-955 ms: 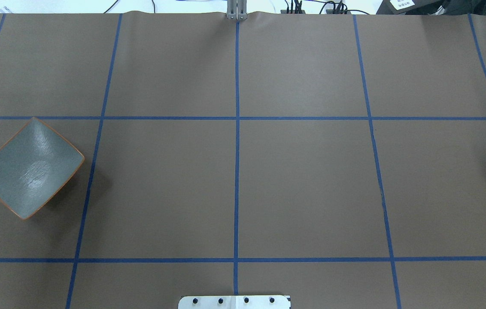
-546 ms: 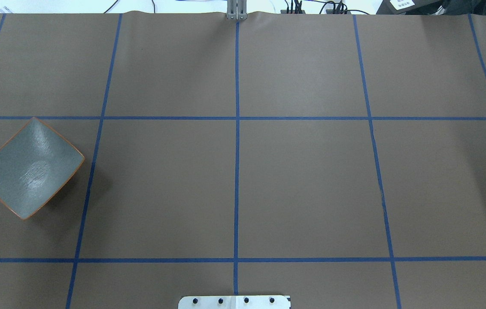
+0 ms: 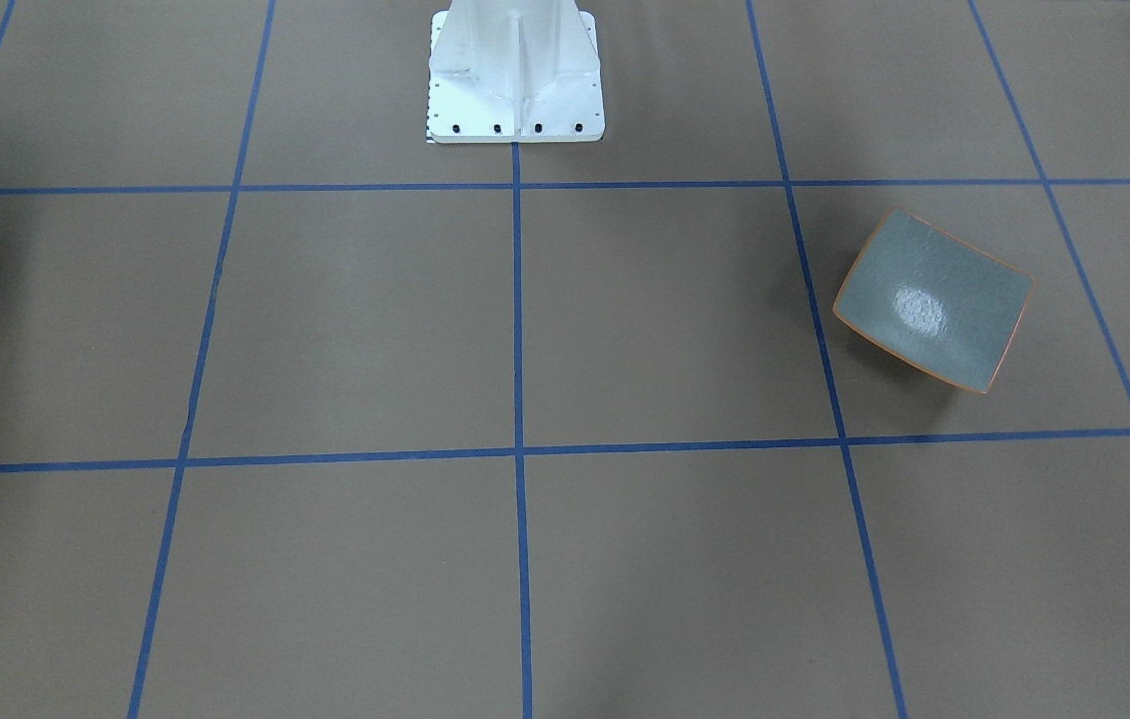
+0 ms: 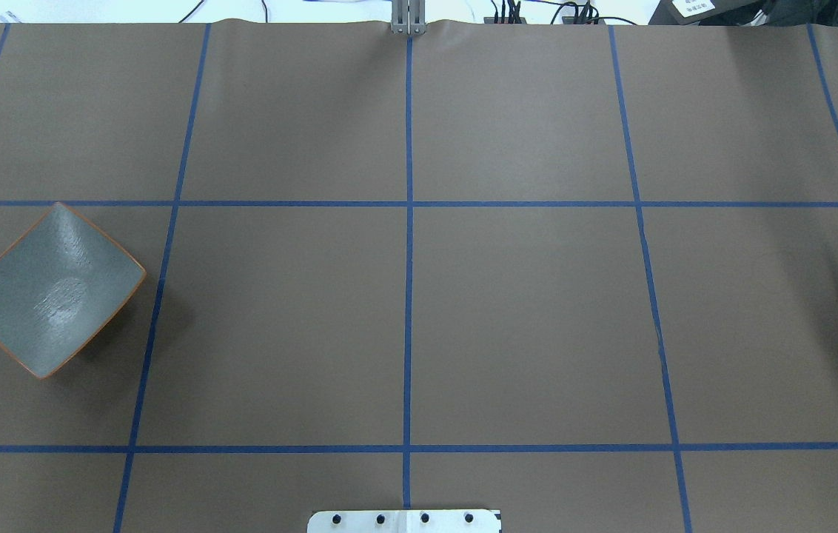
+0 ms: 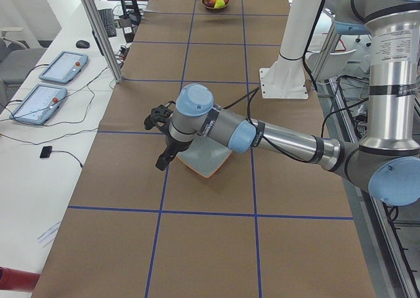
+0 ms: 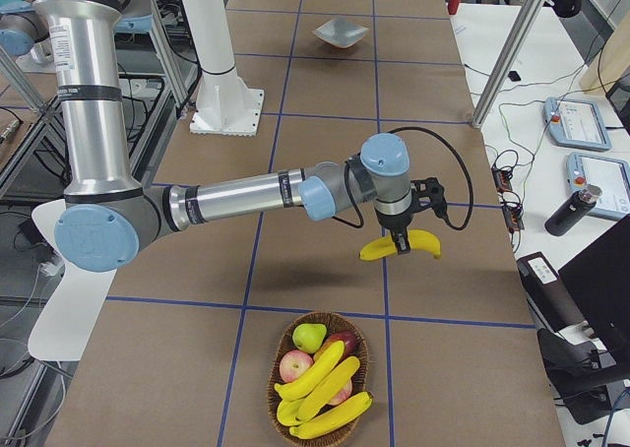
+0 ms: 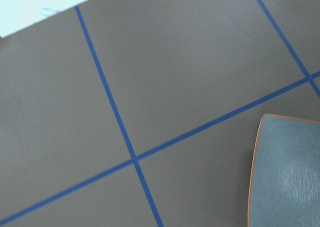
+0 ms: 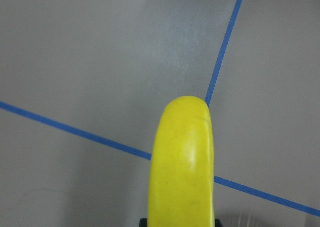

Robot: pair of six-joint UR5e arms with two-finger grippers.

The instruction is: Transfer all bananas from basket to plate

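So far, no banana has reached the plate (image 4: 49,292). It sits on the left side of the table (image 4: 523,318) with nothing on it. One banana (image 6: 425,242) is up in the air, on its way. It is near the basket (image 6: 340,317) and well apart from the plate. Three more bananas (image 6: 320,378) lie in the basket at the far right end of the table, on top of a pear (image 6: 309,337) and some apples (image 6: 295,366). So I think the job has only just begun, with four bananas left to set down.

Now the arms. On the left, the left arm (image 5: 289,140) reaches out high and long over the table. Its left claw (image 5: 161,163) points down, just beside the plate's edge. I cannot tell if that claw is wide or narrow, because only a side view shows it.

On the right, the right arm (image 6: 246,193) also stretches out flat. The right claw (image 6: 399,242) points straight down and pinches the banana around its middle. The banana hangs level above the table.
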